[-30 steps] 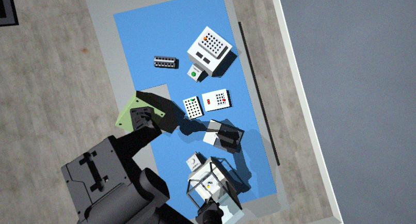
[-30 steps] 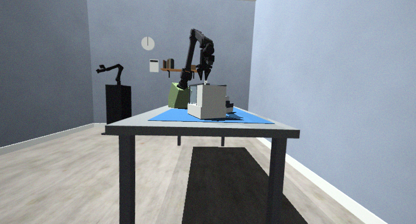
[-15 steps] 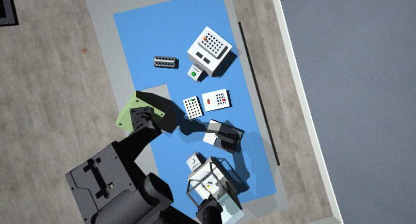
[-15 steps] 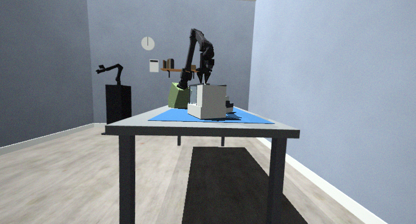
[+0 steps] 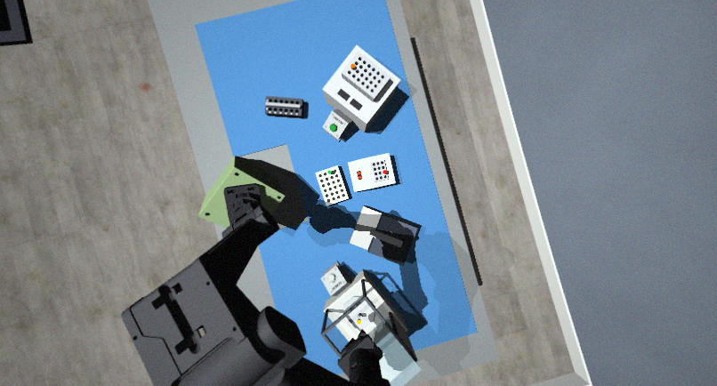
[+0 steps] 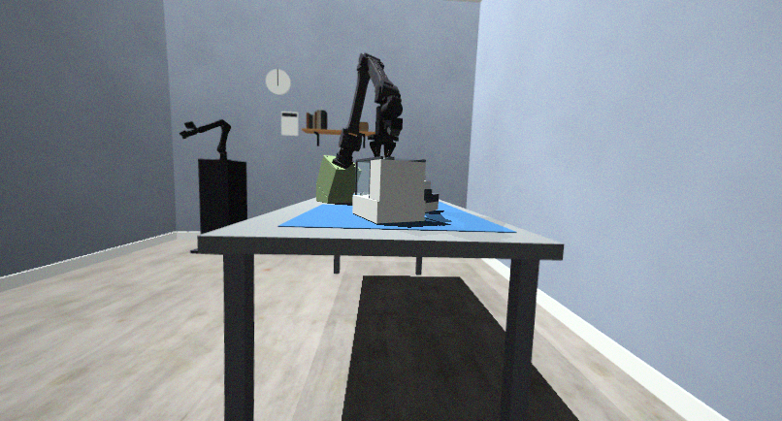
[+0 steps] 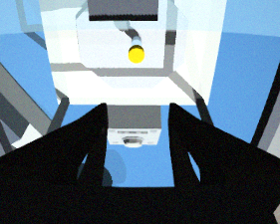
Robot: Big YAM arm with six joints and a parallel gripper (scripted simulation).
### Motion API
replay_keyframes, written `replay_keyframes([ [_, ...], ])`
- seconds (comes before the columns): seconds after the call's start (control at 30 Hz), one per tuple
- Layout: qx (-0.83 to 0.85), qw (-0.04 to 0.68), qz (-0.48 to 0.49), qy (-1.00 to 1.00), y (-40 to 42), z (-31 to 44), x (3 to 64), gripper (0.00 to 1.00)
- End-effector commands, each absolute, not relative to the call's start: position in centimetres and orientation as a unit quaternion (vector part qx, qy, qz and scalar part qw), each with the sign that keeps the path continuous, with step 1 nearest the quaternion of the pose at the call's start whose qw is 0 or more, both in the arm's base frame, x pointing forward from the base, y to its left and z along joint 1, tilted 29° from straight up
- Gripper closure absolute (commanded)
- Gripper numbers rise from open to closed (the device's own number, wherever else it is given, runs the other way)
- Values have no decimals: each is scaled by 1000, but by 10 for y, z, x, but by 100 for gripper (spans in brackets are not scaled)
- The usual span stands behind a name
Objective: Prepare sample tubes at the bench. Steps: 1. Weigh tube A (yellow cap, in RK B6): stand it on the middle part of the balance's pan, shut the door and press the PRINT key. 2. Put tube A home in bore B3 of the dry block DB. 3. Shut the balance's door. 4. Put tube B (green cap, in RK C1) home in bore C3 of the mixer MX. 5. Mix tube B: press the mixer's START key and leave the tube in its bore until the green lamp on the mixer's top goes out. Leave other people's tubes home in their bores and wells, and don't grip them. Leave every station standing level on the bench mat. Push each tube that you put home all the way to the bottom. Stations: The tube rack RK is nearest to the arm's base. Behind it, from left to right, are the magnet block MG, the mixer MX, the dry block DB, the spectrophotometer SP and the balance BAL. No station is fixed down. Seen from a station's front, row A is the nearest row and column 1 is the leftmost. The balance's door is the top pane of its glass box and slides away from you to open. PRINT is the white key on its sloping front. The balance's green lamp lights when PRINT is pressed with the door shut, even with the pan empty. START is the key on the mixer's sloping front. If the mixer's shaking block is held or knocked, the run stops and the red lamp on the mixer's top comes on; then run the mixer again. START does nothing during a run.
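Tube A, 1 tube with a yellow cap, stands inside the balance, beyond the fingertips and apart from them. The gripper is partly spread, pinching nothing (its 2 fingers stand apart). The cap looks round and bright.

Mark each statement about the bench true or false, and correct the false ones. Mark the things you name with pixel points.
1. The yellow-capped tube (image 5: 358, 321) (image 7: 136, 54) is on the pan (image 5: 350, 317) (image 7: 102, 54) of the balance (image 5: 337, 302) (image 6: 402, 193) (image 7: 140, 94). True.
2. The gripper (image 5: 362, 335) (image 6: 381, 156) (image 7: 138, 112) is clamped on the yellow cap. False: its fingers stand apart with nothing between them.
3. The green-capped tube (image 5: 330, 172) is in the rack (image 5: 346, 192). True.
4. The balance's door (image 5: 401, 371) is fully shut. False: it is slid back, leaving the top open.
5. The orange cap (image 5: 353, 66) is in the dry block. False: it is in the mixer (image 5: 334, 90).
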State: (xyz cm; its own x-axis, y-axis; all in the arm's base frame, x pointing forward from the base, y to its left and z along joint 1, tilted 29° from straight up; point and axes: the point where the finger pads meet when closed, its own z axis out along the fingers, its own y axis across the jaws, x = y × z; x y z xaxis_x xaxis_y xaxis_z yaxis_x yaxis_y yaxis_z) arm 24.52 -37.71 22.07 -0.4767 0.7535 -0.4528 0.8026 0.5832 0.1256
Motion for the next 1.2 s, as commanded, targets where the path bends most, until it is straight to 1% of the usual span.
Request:
replay_keyframes([
  [0.0, 453, 245, -54, 855, -383, 221, 256, 64],
  [1.17, 454, 242, -52, 856, -396, 171, 273, 64],
])
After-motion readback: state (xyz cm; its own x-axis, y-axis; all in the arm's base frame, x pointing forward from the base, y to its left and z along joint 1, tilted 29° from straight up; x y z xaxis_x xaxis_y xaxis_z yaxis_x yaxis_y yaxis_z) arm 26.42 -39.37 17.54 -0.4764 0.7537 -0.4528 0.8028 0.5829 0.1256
